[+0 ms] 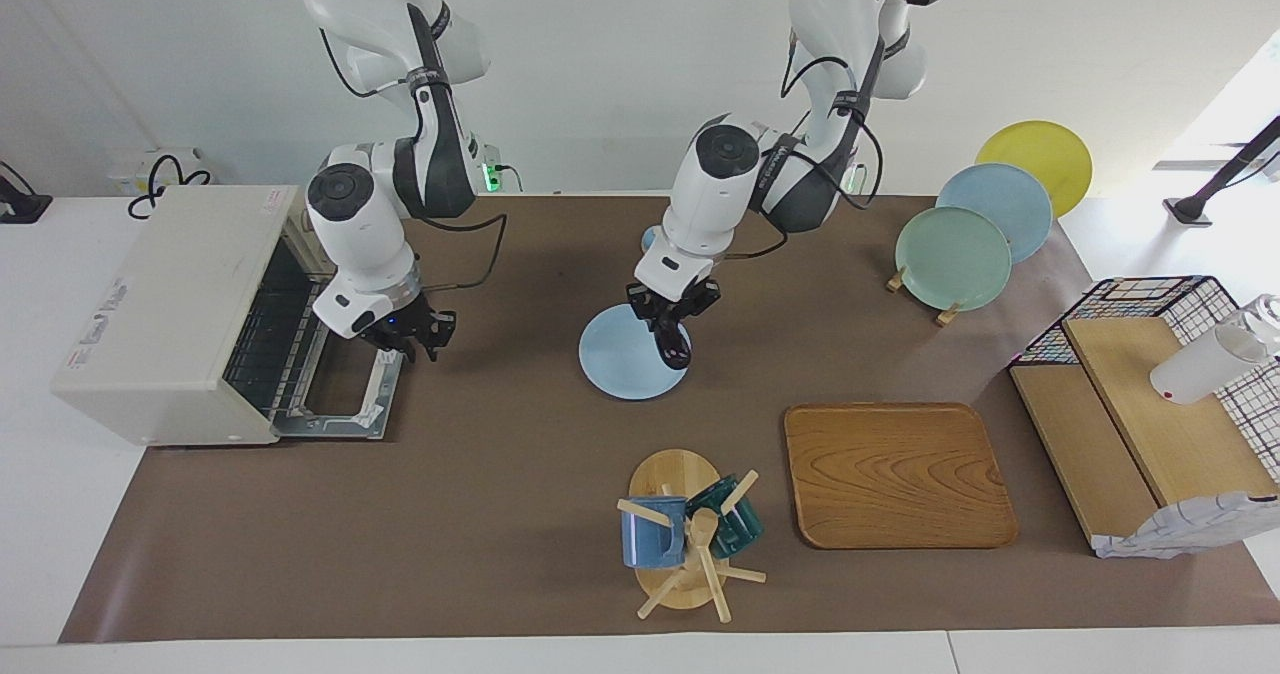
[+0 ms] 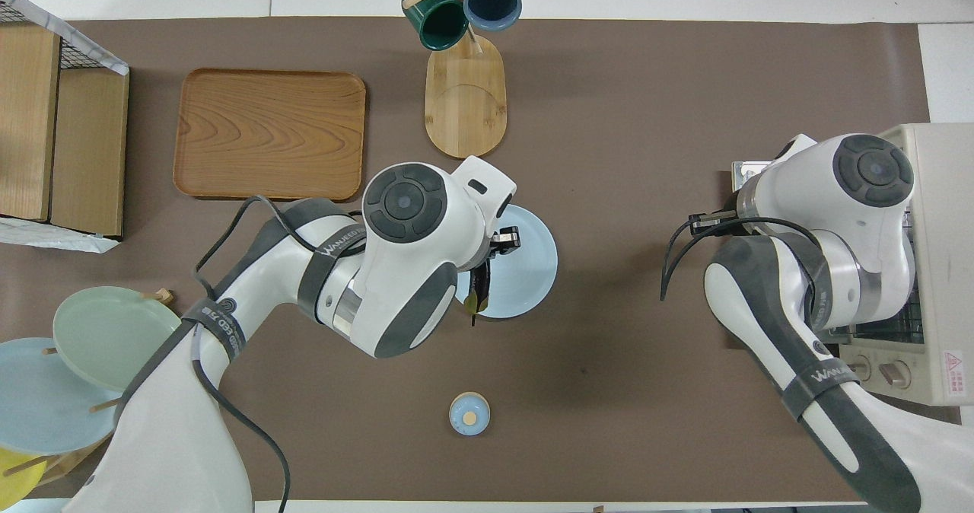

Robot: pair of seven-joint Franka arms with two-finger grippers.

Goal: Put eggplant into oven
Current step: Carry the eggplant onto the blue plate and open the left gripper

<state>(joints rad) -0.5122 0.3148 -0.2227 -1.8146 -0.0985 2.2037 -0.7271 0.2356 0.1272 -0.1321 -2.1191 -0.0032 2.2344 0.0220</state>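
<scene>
The dark purple eggplant (image 1: 676,346) (image 2: 481,283) is held level, stem end toward the robots, in my left gripper (image 1: 670,322), which is shut around its middle. It hangs over the light blue plate (image 1: 610,364) in the middle of the table. The cream-white oven (image 1: 165,304) (image 2: 940,193) stands at the right arm's end, its door (image 1: 345,399) folded down flat and the wire rack showing inside. My right gripper (image 1: 408,334) hovers just off the outer edge of that open door; in the overhead view the arm's own body hides it.
A bare wooden tray (image 1: 900,474) lies toward the left arm's end. A mug tree (image 1: 685,544) with two mugs stands farther from the robots than the plate. A small blue bell (image 2: 469,413) sits near the robots. A plate rack (image 1: 955,244) and a wire basket (image 1: 1150,294) are at the left arm's end.
</scene>
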